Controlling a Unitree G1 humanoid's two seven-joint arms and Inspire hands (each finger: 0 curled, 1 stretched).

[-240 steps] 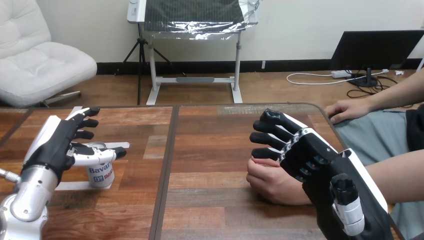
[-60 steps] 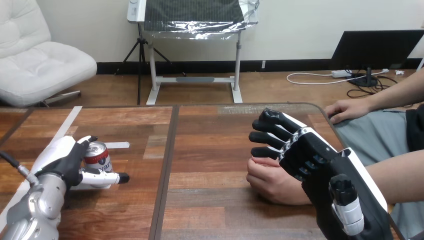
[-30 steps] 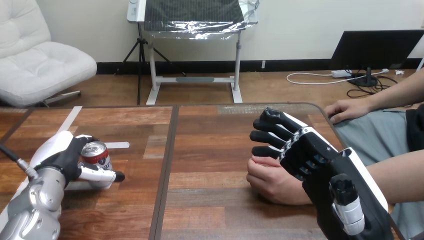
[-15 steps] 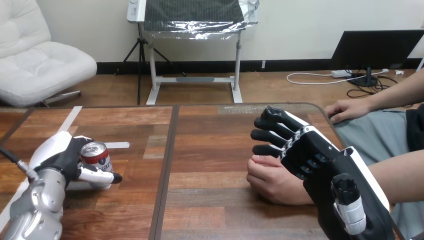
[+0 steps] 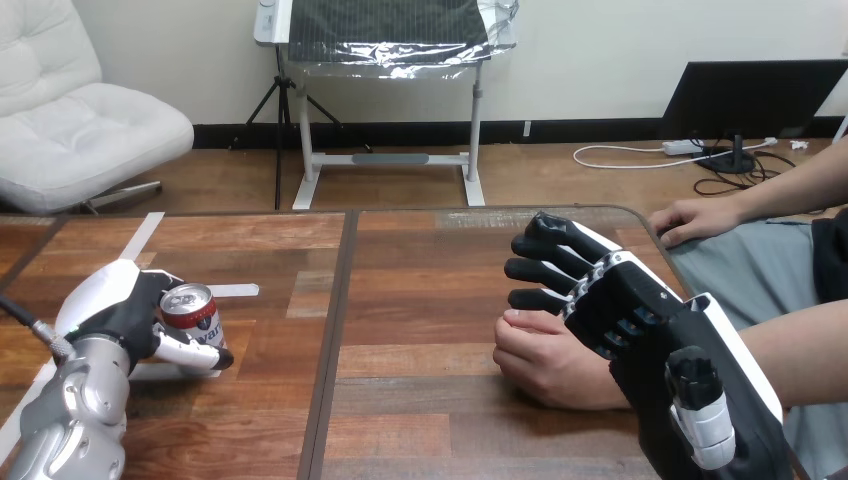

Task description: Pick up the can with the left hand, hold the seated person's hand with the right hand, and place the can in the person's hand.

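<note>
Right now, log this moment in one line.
left hand: shut on can | can: upright | right hand: open, over person's nearer hand | handover: not yet done

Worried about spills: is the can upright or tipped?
Upright, or nearly: the can has its silver top facing up, with the left hand curled round it.

Left, can (image 5: 192,313); right, person's hand (image 5: 545,365)

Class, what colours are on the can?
The can is red and white with a silver top, seen in the head view.
</note>
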